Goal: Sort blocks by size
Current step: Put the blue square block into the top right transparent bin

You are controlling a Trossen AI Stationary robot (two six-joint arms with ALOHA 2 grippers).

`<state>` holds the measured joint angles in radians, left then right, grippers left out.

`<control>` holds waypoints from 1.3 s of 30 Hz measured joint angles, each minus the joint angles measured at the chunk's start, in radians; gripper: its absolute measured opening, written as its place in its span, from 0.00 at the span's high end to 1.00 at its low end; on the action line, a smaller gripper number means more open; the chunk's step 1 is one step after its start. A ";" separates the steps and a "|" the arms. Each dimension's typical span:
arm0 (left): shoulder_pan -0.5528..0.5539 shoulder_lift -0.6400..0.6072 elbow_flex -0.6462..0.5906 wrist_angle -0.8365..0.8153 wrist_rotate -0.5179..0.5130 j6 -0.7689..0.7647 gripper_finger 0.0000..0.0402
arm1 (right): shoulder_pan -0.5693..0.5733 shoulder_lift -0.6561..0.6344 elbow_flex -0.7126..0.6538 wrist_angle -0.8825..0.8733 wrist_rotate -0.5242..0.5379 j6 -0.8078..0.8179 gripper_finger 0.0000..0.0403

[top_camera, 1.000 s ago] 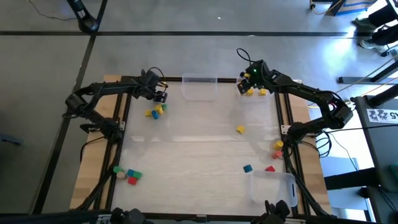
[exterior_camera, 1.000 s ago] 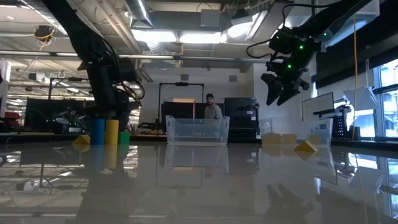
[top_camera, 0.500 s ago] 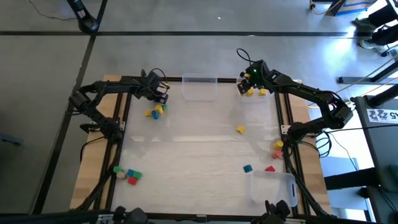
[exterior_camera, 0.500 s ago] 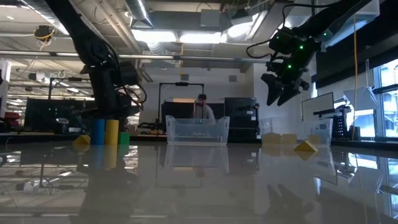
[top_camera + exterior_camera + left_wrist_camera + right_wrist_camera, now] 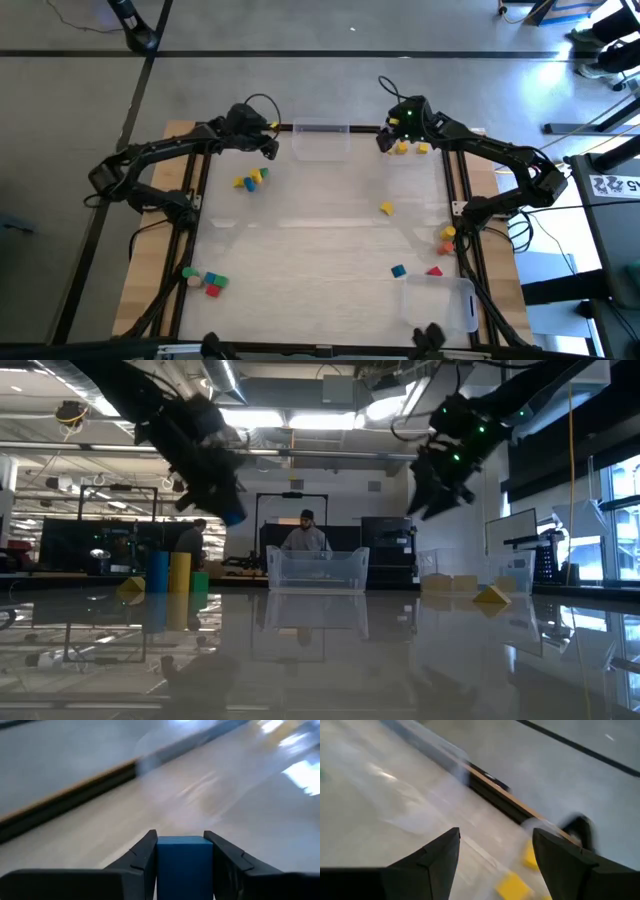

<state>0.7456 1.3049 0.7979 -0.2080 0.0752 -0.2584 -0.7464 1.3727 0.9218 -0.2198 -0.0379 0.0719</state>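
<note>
the left gripper (image 5: 184, 865) fingers are clamped on a blue block (image 5: 184, 866), raised beside the clear bin (image 5: 321, 139); release it low and gently. the right gripper (image 5: 495, 855) fingers stand apart, empty, above yellow blocks (image 5: 410, 148).

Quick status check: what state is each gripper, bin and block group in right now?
left gripper: shut on blue block, raised near the far clear bin
right gripper: open, empty, raised above yellow blocks
far clear bin: upright, looks empty
near clear bin: at the table's near right, contents unclear
yellow block: loose, alone on the table
</note>
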 joint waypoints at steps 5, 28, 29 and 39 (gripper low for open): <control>-0.056 -0.035 0.000 0.139 0.133 -0.025 0.69 | 0.139 0.000 0.000 0.173 -0.060 -0.076 0.38; -0.328 -0.033 0.000 0.613 0.238 -0.168 0.68 | 0.537 0.116 0.002 0.752 0.029 -0.685 0.38; -0.334 -0.033 0.000 0.620 0.237 -0.171 0.68 | 0.547 0.130 0.002 0.792 0.040 -0.706 0.38; -0.361 -0.031 0.000 0.666 0.224 -0.180 0.68 | 0.566 0.231 0.014 0.995 0.041 -0.765 0.38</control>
<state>0.3843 1.2736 0.7979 0.4578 0.2996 -0.4385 -0.1806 1.6037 0.9356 0.7750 0.0035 -0.6933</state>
